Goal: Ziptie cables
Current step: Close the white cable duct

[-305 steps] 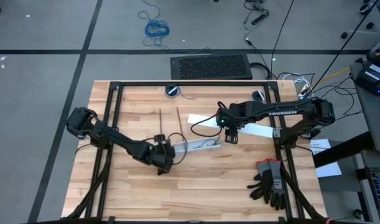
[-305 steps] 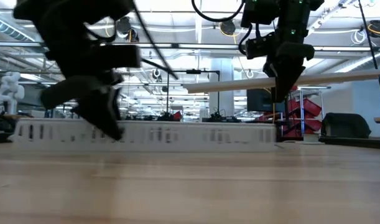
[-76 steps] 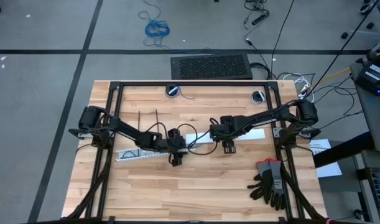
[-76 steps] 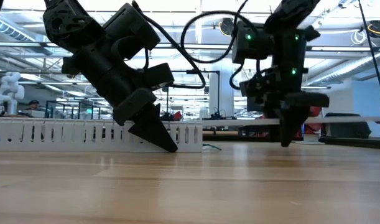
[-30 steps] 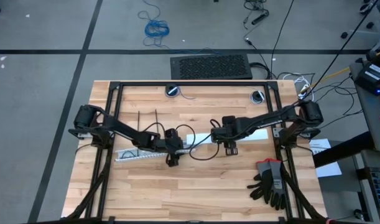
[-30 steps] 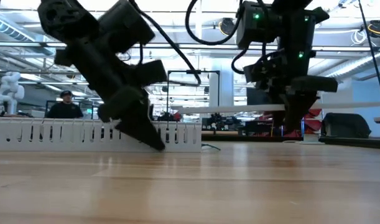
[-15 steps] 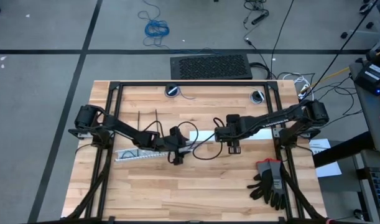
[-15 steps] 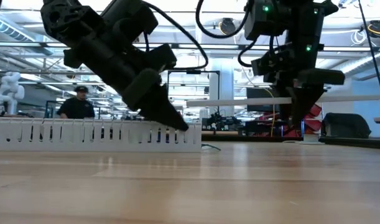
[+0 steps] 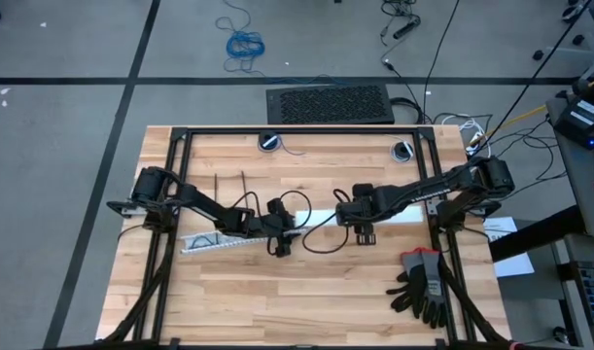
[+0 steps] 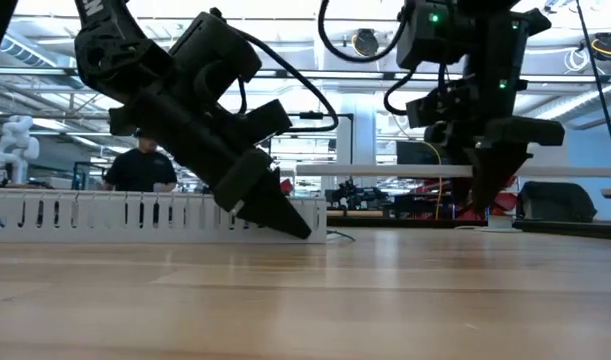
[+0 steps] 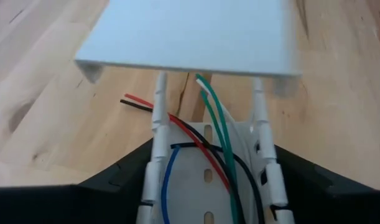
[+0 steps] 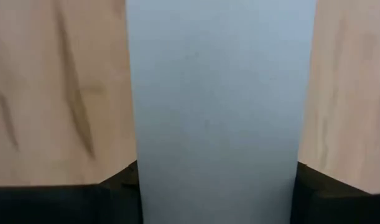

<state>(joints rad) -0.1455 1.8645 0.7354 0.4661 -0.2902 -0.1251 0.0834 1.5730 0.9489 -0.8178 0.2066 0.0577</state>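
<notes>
A white slotted channel (image 9: 228, 239) lies flat on the table at the left. The cables (image 11: 205, 146), thin red, green, blue and black wires, lie inside it, and some stick out of its right end. My left gripper (image 9: 280, 245) slants down at that end with a finger on each side. My right gripper (image 9: 363, 233) is shut on a flat white cover strip (image 10: 385, 170), held above the table. The strip's free end (image 11: 190, 37) hovers over the channel's end. Two thin black zipties (image 9: 230, 185) lie flat toward the far left. My left gripper has the channel's right end between its fingers (image 11: 121, 177), which lie against the two slotted outer walls (image 11: 153, 155). They slant down from the table's left, along the channel. The channel stays flat on the table. My right gripper pinches the cover strip across its width, by its two long edges (image 12: 135, 168). The fingers point down from above and lie across the strip. The strip hangs level, clear of the table.
My arms' own black cables loop in the air between the two grippers. Black gloves (image 9: 423, 284) lie at the near right. Black frame rails (image 9: 297, 130) run round the table. A person (image 10: 140, 165) stands in the room beyond.
My left gripper has lifted off the table, gone a little toward the right edge along the channel, tipped further down and come down at the channel's right end. The channel has moved to the left.
</notes>
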